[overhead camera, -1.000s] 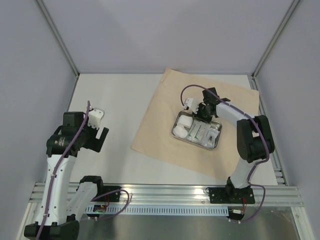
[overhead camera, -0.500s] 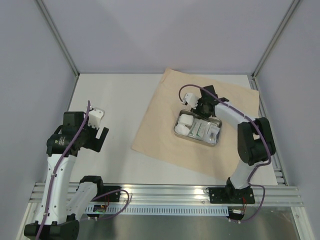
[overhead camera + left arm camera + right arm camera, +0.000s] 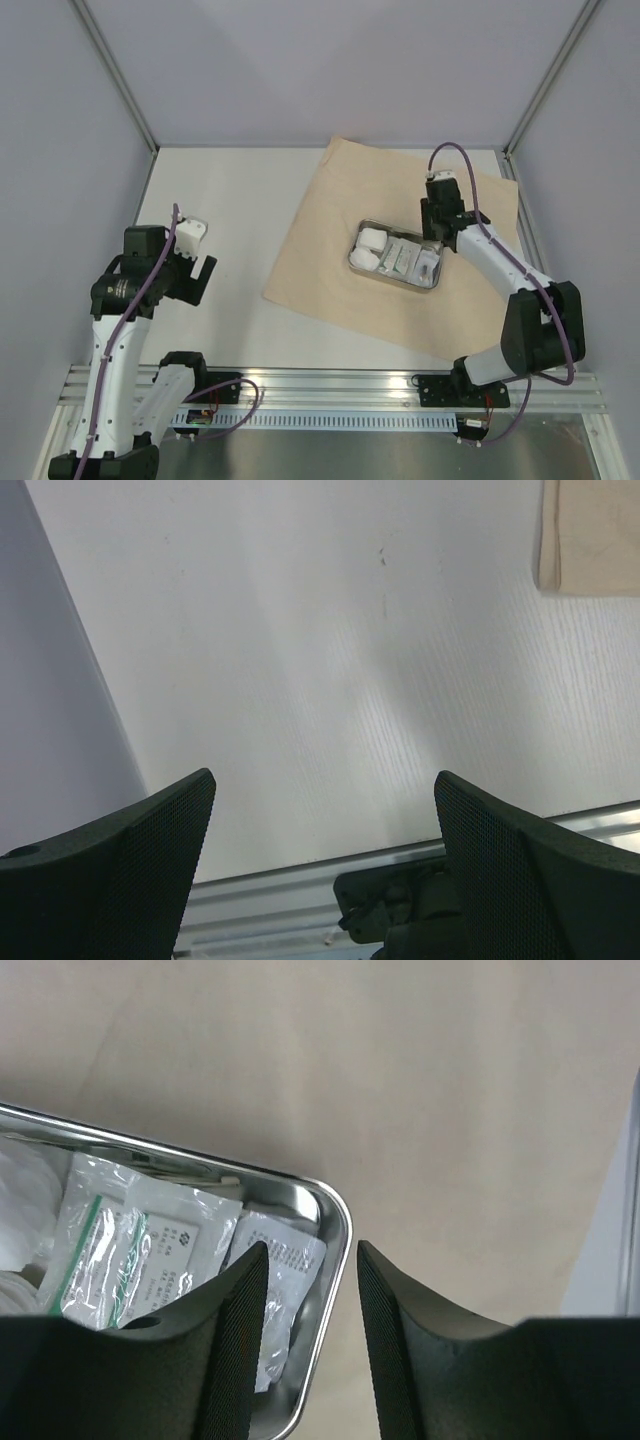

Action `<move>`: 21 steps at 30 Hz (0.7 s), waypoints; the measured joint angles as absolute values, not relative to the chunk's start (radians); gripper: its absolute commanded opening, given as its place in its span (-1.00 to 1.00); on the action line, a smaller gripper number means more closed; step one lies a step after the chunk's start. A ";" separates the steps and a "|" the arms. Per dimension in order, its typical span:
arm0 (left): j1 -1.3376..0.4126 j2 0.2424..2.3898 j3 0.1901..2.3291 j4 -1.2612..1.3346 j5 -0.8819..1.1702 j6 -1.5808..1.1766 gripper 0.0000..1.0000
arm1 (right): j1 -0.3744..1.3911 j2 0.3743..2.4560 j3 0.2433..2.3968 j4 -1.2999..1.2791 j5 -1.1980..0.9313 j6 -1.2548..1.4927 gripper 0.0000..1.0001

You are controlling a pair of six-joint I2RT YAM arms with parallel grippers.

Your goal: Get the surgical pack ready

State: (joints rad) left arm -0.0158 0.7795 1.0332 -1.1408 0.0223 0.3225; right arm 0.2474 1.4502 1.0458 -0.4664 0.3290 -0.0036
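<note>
A tan wrap sheet [image 3: 325, 275] lies spread on the right half of the table. On it sits a small steel tray [image 3: 352, 262] holding white gauze pads [image 3: 372, 240] and clear packets [image 3: 405, 262]. My right gripper [image 3: 437, 218] hangs open over the tray's far right corner. In the right wrist view the tray's rim [image 3: 335, 1210] runs beneath the gap of the right gripper [image 3: 312, 1250], with packets [image 3: 170, 1240] inside and the wrap sheet [image 3: 450, 1110] beyond; nothing is held. My left gripper [image 3: 195, 258] stands wide open over bare table, far left of the sheet. The left gripper [image 3: 325, 780] is empty.
An aluminium rail [image 3: 330, 385] runs along the near edge of the table, carrying both arm bases. Grey walls and slanted frame posts [image 3: 115, 75] close in the left, back and right sides. A corner of the wrap sheet [image 3: 590, 535] shows in the left wrist view.
My right gripper has opened and swung right, from over the tray's far middle to its far right corner. The tray shifted slightly away. The left arm has barely moved.
</note>
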 measured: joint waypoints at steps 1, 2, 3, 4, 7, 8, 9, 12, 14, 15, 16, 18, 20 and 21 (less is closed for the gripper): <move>-0.016 0.778 1.033 -1.141 0.022 0.322 1.00 | 0.239 1.459 1.042 -0.493 0.333 0.049 -0.12; -0.016 0.776 1.033 -1.141 0.023 0.323 1.00 | 0.227 1.465 1.028 -0.517 0.336 0.117 -0.11; -0.016 0.774 1.033 -1.141 0.023 0.322 1.00 | 0.221 1.467 1.015 -0.536 0.337 0.156 -0.10; -0.016 0.773 1.033 -1.141 0.023 0.323 1.00 | 0.217 1.466 0.991 -0.549 0.339 0.205 -0.10; -0.022 0.771 1.033 -1.141 0.024 0.323 1.00 | 0.216 1.466 0.941 -0.596 0.336 0.291 -0.10; -0.026 0.771 1.033 -1.141 0.024 0.323 1.00 | 0.217 1.466 0.934 -0.606 0.337 0.305 -0.14; -0.029 0.771 1.033 -1.141 0.024 0.323 1.00 | 0.217 1.467 0.930 -0.616 0.337 0.319 -0.16; -0.040 0.771 1.033 -1.141 0.025 0.323 1.00 | 0.213 1.472 0.930 -0.633 0.340 0.343 -0.28; -0.045 0.772 1.033 -1.141 0.025 0.323 1.00 | 0.200 1.485 0.929 -0.632 0.337 0.349 -0.50; -0.046 0.772 1.033 -1.141 0.026 0.323 1.00 | 0.191 1.494 0.928 -0.630 0.331 0.349 -0.56; -0.046 0.773 1.033 -1.141 0.026 0.323 1.00 | 0.180 1.503 0.926 -0.628 0.322 0.352 -0.59; -0.046 0.774 1.033 -1.141 0.025 0.324 1.00 | 0.160 1.518 0.919 -0.620 0.300 0.352 -0.68; -0.046 0.776 1.033 -1.141 0.025 0.324 1.00 | 0.149 1.530 0.917 -0.616 0.291 0.347 -0.74; -0.046 0.776 1.033 -1.142 0.025 0.324 1.00 | 0.145 1.536 0.917 -0.613 0.286 0.341 -0.76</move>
State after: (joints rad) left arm -0.0463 0.7761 1.0332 -1.1416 0.0254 0.3237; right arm 0.1448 1.5356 0.9173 -0.6132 0.2863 0.3408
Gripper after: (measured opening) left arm 0.997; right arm 0.149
